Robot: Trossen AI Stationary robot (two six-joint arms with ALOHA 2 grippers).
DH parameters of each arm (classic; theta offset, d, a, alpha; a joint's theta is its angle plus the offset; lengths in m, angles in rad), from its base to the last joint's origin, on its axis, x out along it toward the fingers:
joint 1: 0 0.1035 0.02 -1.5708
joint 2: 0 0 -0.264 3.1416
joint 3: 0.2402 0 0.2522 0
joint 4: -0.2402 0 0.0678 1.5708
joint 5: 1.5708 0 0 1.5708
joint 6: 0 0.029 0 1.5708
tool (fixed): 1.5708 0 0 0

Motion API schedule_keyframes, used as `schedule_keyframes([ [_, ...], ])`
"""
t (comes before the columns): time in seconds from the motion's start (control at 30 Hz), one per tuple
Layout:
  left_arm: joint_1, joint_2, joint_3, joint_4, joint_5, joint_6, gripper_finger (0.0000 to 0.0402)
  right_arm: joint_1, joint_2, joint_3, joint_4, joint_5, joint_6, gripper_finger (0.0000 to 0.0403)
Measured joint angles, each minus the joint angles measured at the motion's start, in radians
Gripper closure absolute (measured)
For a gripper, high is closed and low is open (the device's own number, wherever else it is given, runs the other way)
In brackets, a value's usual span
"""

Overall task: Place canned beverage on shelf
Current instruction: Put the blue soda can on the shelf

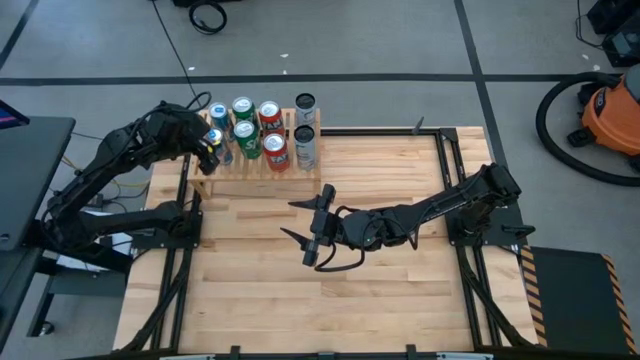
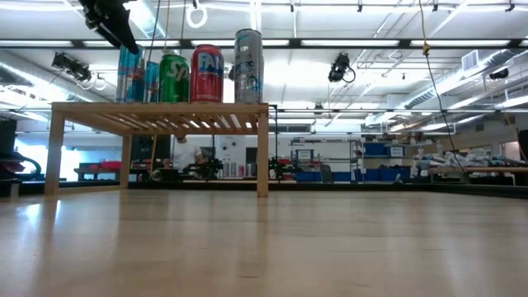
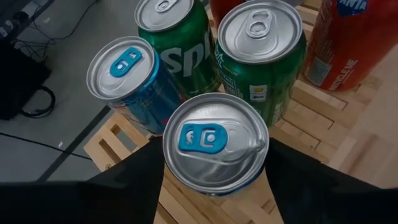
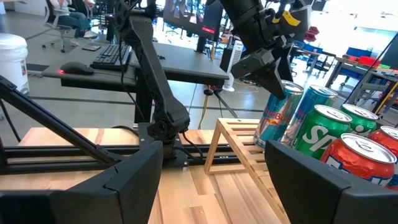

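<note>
Left gripper (image 1: 212, 148): at the left end of the shelf (image 1: 255, 180), fingers (image 3: 134, 180) closed on either side of a blue-tabbed can (image 3: 215, 143) — pressed to its sides in the left wrist view, so clamped on it.
Held can: silver top, blue tab; its lower body and base are hidden by its own lid, so whether it rests on the slats or hangs just above cannot be told. In the right wrist view the same blue can (image 4: 280, 115) shows under the gripper, its base cut off behind the right gripper's finger.
Shelf: light-wood slatted rack at the table's (image 1: 330, 300) far edge, left of centre; in the low view it stands on short legs (image 2: 262, 153).
Other cans: second blue can (image 3: 127, 84) just beside the held one; two green cans (image 3: 261, 59) and red cans (image 1: 272, 135) next along; two tall silver-and-dark cans (image 1: 305, 130) at the right end. Labels mostly cropped — only part of the lettering reads.
Low view: cans overlap in a row, the rear ones hidden; left gripper partly cut off at the upper edge.
Right gripper (image 1: 318, 230): near table centre, well apart from the shelf, fingers apart, holding nothing.
Background: room blurred; a person's seated shape (image 2: 186, 153) under the shelf line, hard to make out.
</note>
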Motion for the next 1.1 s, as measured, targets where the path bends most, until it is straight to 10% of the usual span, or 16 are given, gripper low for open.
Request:
schedule_keyframes([
  [0.3,0.006,-0.001,0.002,-0.032,0.03,0.072,0.0152,0.013,0.0,0.0,0.0,0.0,-0.001,0.0112],
  [0.67,0.14,-0.003,0.003,-0.051,0.342,0.29,0.015,0.019,0.0,0.0,0.0,0.0,-0.003,0.0112],
  [1.1,0.258,-0.002,0.002,-0.055,0.381,0.386,0.015,0.019,0.0,0.0,-0.008,0.0,-0.001,0.0112],
])
